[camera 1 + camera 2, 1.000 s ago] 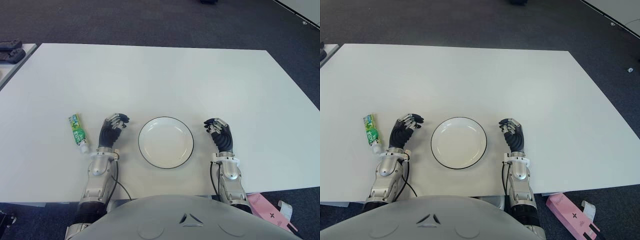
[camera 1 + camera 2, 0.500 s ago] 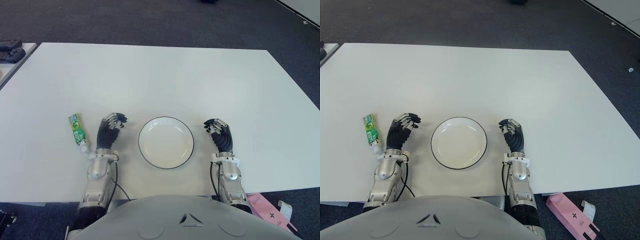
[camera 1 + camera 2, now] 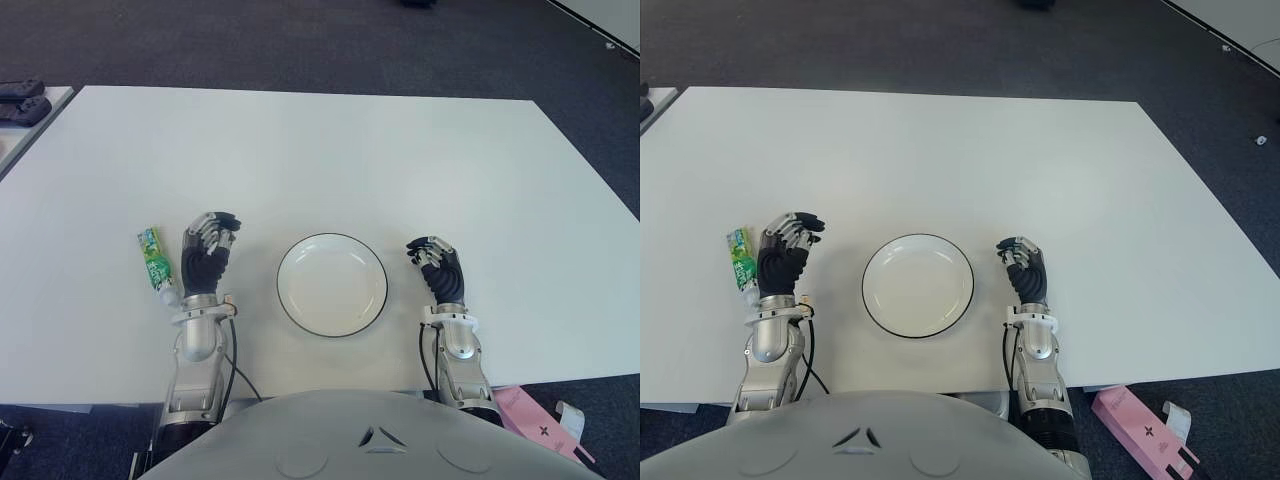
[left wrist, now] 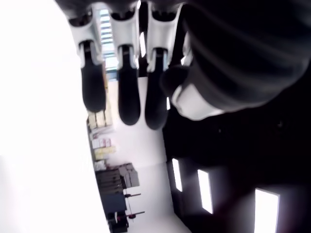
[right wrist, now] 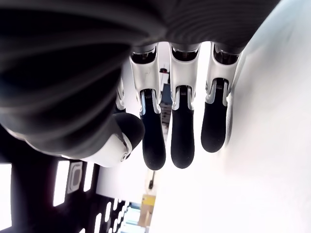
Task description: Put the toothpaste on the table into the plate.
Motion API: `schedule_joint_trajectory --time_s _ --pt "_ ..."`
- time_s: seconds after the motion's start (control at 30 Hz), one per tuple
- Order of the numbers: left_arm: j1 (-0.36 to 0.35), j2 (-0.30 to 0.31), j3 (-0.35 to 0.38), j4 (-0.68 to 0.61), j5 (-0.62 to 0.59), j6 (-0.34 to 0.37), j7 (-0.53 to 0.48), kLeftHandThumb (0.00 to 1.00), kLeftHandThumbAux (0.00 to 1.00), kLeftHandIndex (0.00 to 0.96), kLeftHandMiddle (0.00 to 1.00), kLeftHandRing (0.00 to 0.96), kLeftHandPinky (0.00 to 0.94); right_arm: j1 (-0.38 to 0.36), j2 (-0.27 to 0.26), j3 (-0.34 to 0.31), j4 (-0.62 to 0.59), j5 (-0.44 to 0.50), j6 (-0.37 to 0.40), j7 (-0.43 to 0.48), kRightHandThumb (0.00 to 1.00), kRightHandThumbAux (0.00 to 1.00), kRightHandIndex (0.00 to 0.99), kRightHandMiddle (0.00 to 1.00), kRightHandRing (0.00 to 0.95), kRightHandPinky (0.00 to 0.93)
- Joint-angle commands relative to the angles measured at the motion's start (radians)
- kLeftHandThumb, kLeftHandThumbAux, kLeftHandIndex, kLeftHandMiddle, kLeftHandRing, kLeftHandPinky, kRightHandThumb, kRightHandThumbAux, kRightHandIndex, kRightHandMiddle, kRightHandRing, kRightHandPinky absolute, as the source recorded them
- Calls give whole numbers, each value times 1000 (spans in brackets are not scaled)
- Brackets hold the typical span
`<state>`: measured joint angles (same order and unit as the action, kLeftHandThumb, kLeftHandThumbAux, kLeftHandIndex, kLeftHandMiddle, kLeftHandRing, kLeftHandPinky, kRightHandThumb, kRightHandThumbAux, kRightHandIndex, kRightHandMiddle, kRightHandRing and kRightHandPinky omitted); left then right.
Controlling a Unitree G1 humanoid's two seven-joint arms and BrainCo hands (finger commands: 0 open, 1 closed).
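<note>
Toothpaste point(image 3: 153, 262) lies on the white table point(image 3: 330, 150), left of the empty plate point(image 3: 332, 284). Left hand point(image 3: 205, 260) just beside the tube, between it and the plate — fingers loosely curled, holding nothing. Right hand point(image 3: 439, 272) right of the plate — fingers relaxed, empty.

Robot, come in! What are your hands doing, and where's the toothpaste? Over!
Left hand empty, beside toothpaste. Right hand idle, right of plate. Toothpaste on table. Nothing blocking.

Bare table point(image 3: 330, 150) is lying open all around the plate point(image 3: 332, 284), and only the left hand point(image 3: 205, 262) is standing between it and the toothpaste point(image 3: 155, 264).
</note>
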<state>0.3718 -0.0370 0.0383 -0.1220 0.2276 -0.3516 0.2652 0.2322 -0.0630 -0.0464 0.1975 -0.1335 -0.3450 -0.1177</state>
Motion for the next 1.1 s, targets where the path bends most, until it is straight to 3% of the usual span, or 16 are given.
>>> schedule_joint_trajectory --time_s 0.03,0.23,0.43,0.5,0.57,0.67,0.77,1.03,1.1 --pt "22 -21 15 -53 67 32 58 705 721 428 486 466 461 -8 1 4 17 -5 6 -5 715 731 426 473 467 473" --pt "34 -34 33 -106 215 63 157 701 722 426 471 447 425 -12 1 6 19 -8 7 -7 714 731 426 478 477 484" --pt "40 -50 38 -129 282 112 212 695 724 422 444 423 402 -14 2 7 23 -9 9 -9 713 731 426 478 478 480" --pt "47 -68 45 -159 327 161 244 690 724 419 423 404 387 -16 3 7 27 -6 2 -9 713 730 427 478 476 476" --pt "57 -99 46 -207 384 248 267 684 724 414 376 369 364 -18 4 7 30 -1 -6 -6 713 730 427 478 473 472" --pt "56 -118 38 -238 445 345 294 361 699 305 294 313 342 -19 4 8 31 1 -9 -3 714 730 427 477 471 470" --pt "46 -137 30 -270 524 474 315 250 602 240 285 354 431 -20 4 7 29 4 -2 1 714 730 426 471 470 472" --pt "-55 -139 48 -230 578 774 332 219 452 170 267 401 534 -25 5 5 38 8 -3 2 714 731 425 470 472 475" --pt "-108 -97 91 -138 557 839 345 227 416 172 242 391 536 -27 4 5 40 9 -3 4 714 731 425 472 471 476"
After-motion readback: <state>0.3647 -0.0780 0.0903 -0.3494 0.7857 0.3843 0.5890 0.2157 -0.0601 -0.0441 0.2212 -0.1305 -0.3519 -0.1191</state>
